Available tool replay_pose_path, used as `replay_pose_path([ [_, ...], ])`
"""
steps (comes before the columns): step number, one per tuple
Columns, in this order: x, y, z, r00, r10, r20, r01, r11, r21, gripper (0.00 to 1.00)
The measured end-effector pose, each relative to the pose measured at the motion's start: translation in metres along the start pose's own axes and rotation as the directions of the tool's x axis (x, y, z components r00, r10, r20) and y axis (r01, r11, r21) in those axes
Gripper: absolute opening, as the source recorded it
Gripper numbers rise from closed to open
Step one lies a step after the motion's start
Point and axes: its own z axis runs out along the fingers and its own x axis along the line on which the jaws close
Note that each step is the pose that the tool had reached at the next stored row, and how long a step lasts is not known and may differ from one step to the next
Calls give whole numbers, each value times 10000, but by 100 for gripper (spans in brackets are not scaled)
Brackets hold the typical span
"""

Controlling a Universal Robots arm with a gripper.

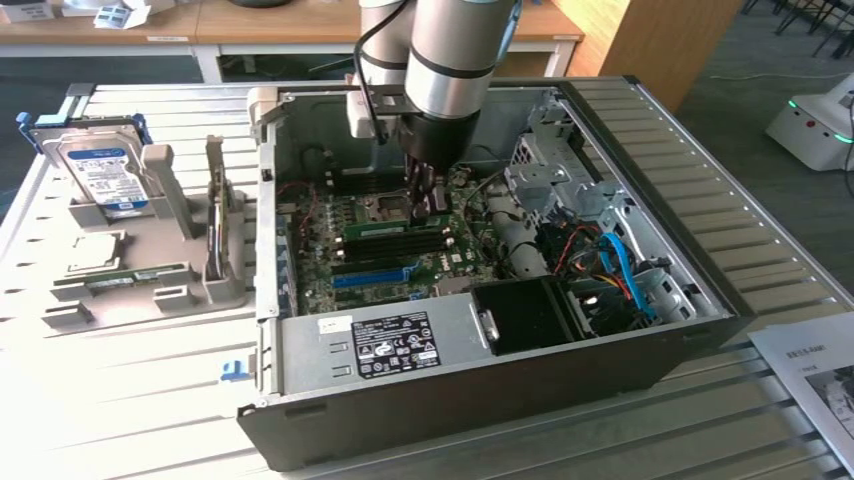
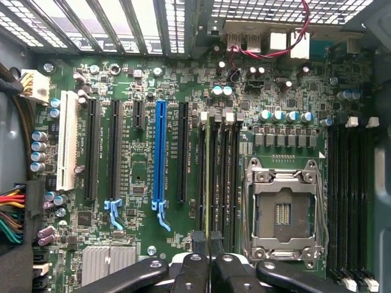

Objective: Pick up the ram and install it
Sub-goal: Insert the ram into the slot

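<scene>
Inside the computer case (image 1: 534,395): I see my arm (image 1: 454,50) reaching straight down to the green board (image 2: 140,67) on the floor of the box.
Claw: my claw (image 1: 427,208) is pressed together on the ram. In the wrist view the claw (image 2: 208,244) has a black finger (image 2: 198,241) on each side of it.
Ram: the ram (image 2: 208,171) shows edge-on, as one thin green-yellow line. It sits among the black memory slots, between the long blue slot (image 2: 160,152) and the silver chip socket (image 2: 282,210). I cannot tell if it is pushed all the way down.
More slots: another set of black slots (image 2: 348,195) stands on the far side of the socket.
White slot: a long white slot (image 2: 66,143) stands near the red, yellow and green wires (image 2: 9,213).
Writing on the board: tiny white print, too small for me to read.
Sticker: a black sticker (image 1: 391,345) with white print sits on the silver box at the front of the case. I cannot read it.
Hard drive: a silver drive (image 1: 104,170) with a blue label stands in the grey holder (image 1: 147,300), on the exterior view's left. I cannot read its words.
Paper: a printed sheet (image 1: 817,375) lies on the table (image 1: 120,400), at the exterior view's right. Its print is too small to read.
</scene>
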Motion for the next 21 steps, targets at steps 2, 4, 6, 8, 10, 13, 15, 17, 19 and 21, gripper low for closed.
replay_pose_path([
  [2, 0, -8, 0, 10000, 18, 0, -18, 10000, 0, 12],
  [4, 0, -15, 1, 10000, 39, 2, -39, 10000, 1, 12],
  [6, 0, -16, 1, 10000, 44, 1, -44, 10000, 1, 12],
  [8, 0, -16, 1, 10000, 43, 1, -43, 10000, 2, 12],
  [10, 0, -17, 2, 10000, 43, 1, -43, 10000, 1, 12],
  [13, 0, -18, 19, 10000, 42, 3, -42, 10000, 2, 12],
  [15, 1, -18, 36, 10000, 42, 2, -42, 10000, 2, 12],
  [17, 3, -20, 65, 10000, 42, 2, -42, 10000, 3, 12],
  [19, 4, -21, 87, 10000, 42, 2, -42, 10000, 6, 12],
  [21, 5, -22, 109, 10000, 43, 3, -43, 10000, 9, 12],
])
